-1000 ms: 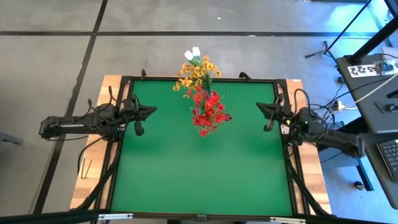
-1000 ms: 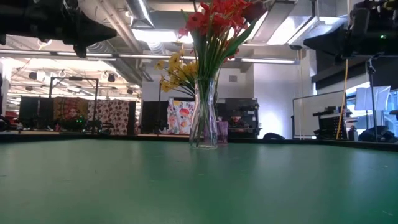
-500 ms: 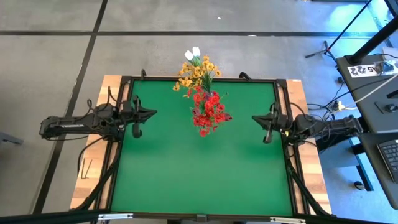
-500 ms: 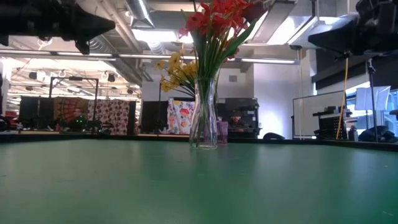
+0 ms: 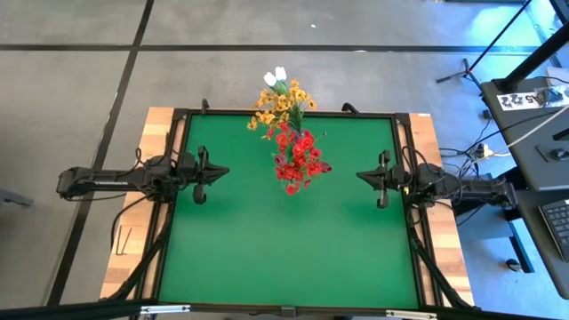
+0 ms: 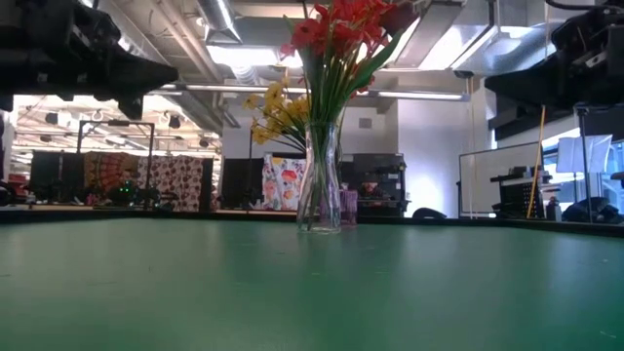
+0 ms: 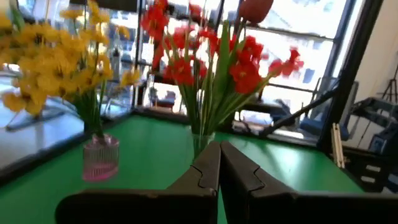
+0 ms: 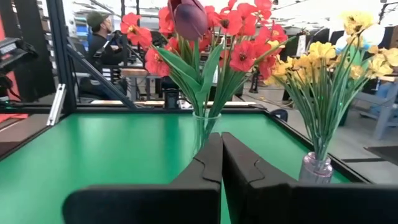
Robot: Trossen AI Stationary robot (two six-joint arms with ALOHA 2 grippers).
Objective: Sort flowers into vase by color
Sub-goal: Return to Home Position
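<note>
Right now my left gripper [image 7: 219, 146] is clenched on nothing, its two fingers pressed flat together. It hangs above the left edge of the green table [image 5: 284, 258] and points inward. My right gripper [image 8: 221, 137] is closed the same way, empty, over the right edge and facing the left one across the mat.

Between them, a little toward the far side, stands the clear glass vase [image 6: 320, 180]. It holds the red flowers [image 5: 298, 160] and dark tulip buds [image 8: 189, 18]. Their heads fan out wide, about level with my arms, so they are the one thing in the way across the middle.

Beyond that vase, close to the far edge, is the small purple vase [image 7: 101, 157] with the yellow flowers [image 5: 280, 105] and the white tulip buds [image 5: 276, 76]. The two vases stand near each other but apart.

From the vases toward me the mat is bare right to the near edge. A black frame rail [image 5: 411, 213] runs round the table, with cables [image 5: 462, 151] and a desk [image 5: 538, 133] off to the right. A person [image 8: 102, 38] is in the room beyond the left side, well away from the table.
</note>
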